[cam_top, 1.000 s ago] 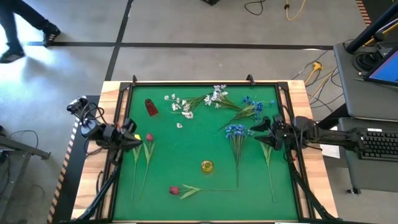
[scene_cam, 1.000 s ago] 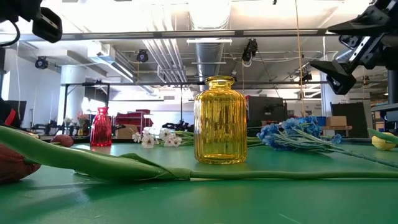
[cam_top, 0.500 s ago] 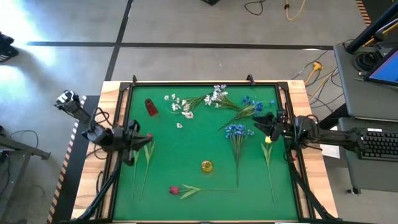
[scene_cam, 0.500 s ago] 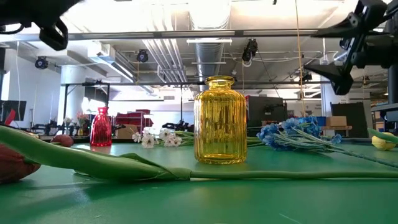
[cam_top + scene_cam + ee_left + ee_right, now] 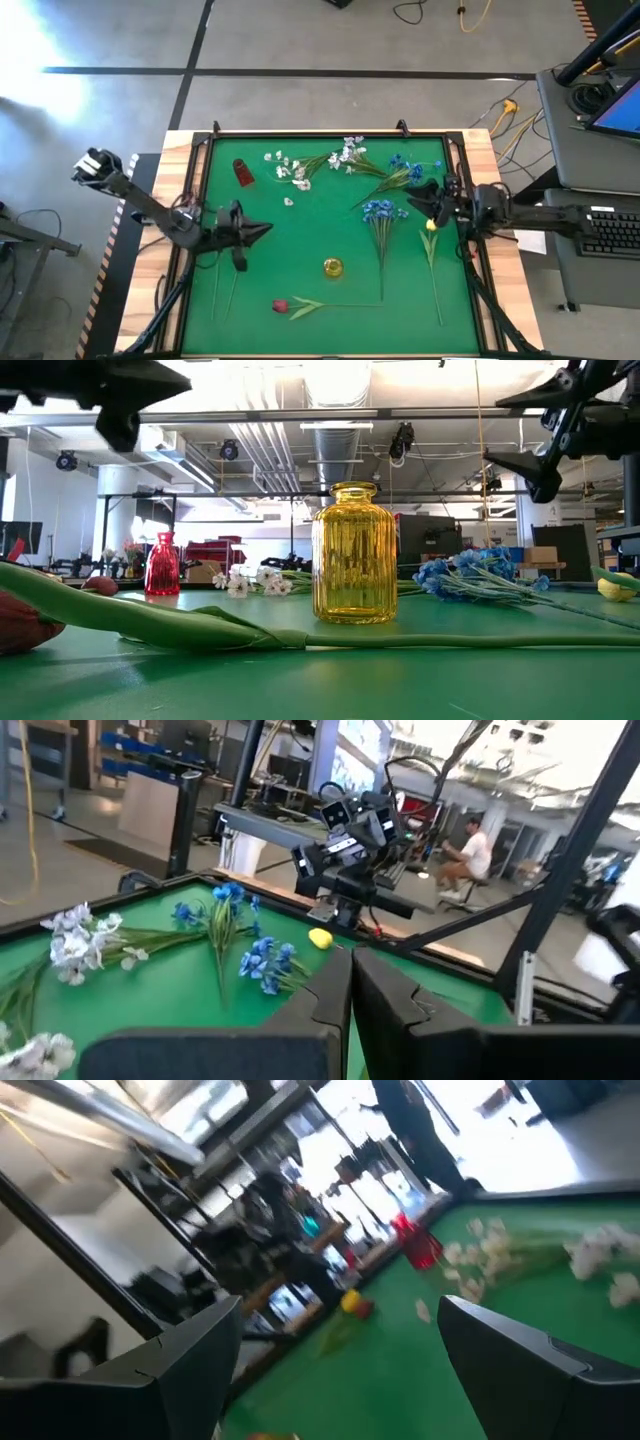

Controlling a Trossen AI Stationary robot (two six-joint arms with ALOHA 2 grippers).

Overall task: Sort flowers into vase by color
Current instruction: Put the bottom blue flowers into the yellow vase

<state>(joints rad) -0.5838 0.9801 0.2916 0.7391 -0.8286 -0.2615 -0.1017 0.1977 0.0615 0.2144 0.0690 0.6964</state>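
Note:
My left gripper [image 5: 265,231] is shut and hovers high over the mat's left half, above two green stems [image 5: 226,285] whose blooms it hides. My right gripper [image 5: 413,200] is open and raised near the right edge, beside a blue cluster [image 5: 378,210] and a yellow tulip [image 5: 431,225]. A red tulip [image 5: 280,305] lies near the front edge. White sprays [image 5: 292,172] and more blue blooms [image 5: 404,165] lie at the far side. A yellow glass vase [image 5: 333,267] and a red vase [image 5: 243,172] stand upright.
A raised black frame [image 5: 300,133] edges the green mat. The red tulip's long stem [image 5: 200,625] lies across the front of the yellow vase [image 5: 355,555]. Bare mat shows in the middle between the vases. A seated person [image 5: 470,850] is in the room beyond the table.
My left gripper has swung from the mat's left edge toward the centre, reaching out over the two stems and covering the pink bloom seen earlier. My right gripper has risen a little and turned. The flowers and vases have stayed where they were.

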